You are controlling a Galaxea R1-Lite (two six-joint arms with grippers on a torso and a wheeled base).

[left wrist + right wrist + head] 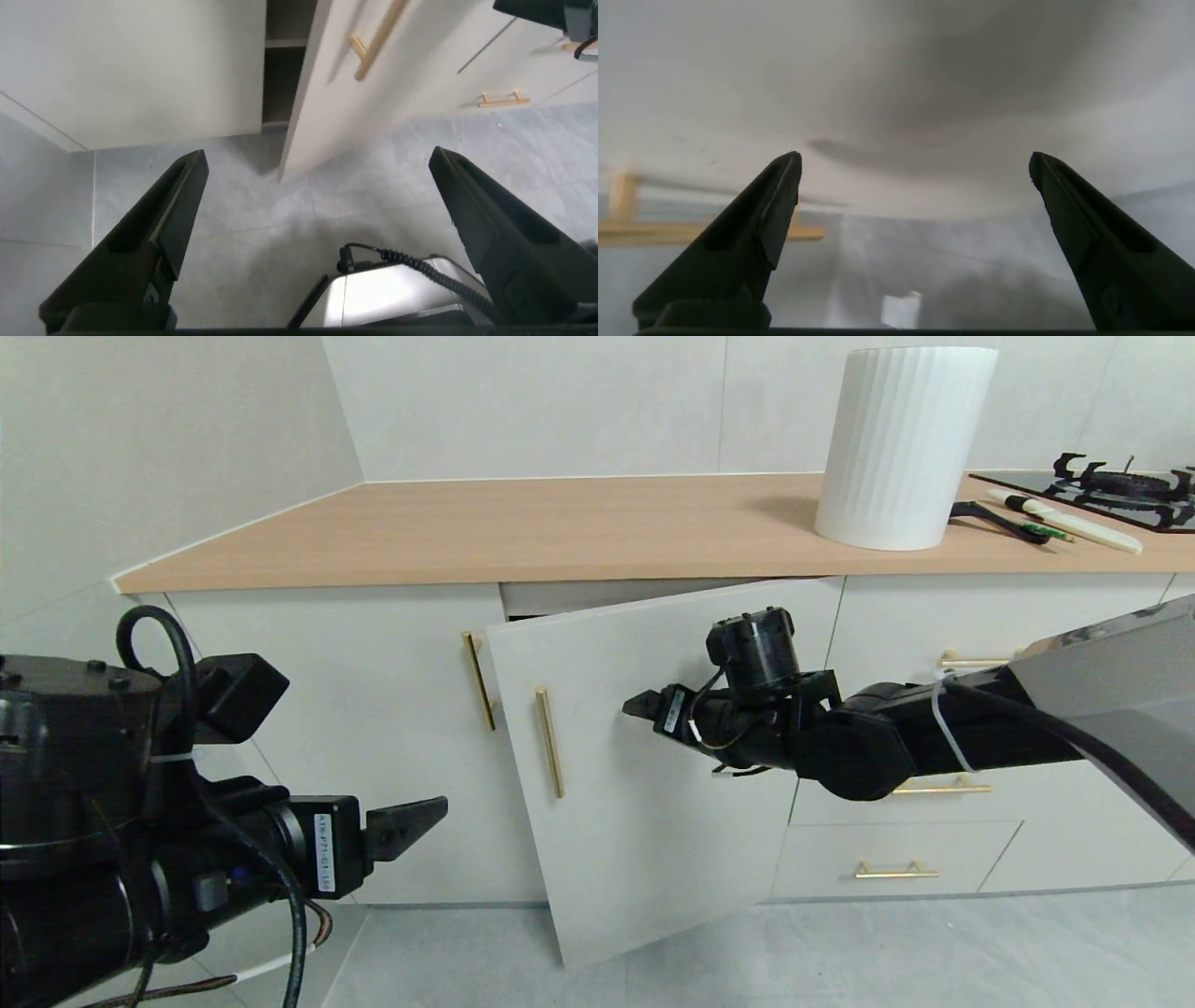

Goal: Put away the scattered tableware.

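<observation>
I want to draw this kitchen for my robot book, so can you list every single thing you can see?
Countertop: one, light wood, above the cabinets.
Ribbed container: one, white, standing on the countertop.
Utensils: about three, black, green and cream, lying between the container and the stove.
Stove: one, black, at the countertop's right end.
Cabinet door: one, pale grey, swung partly open under the countertop.
Handles: five showing, gold, two upright on doors, three level on drawers.
Floor: grey tiles.
Left gripper: one, black, open, low beside the cabinets.
Right gripper: one, black, open, close to the open door's front.
</observation>
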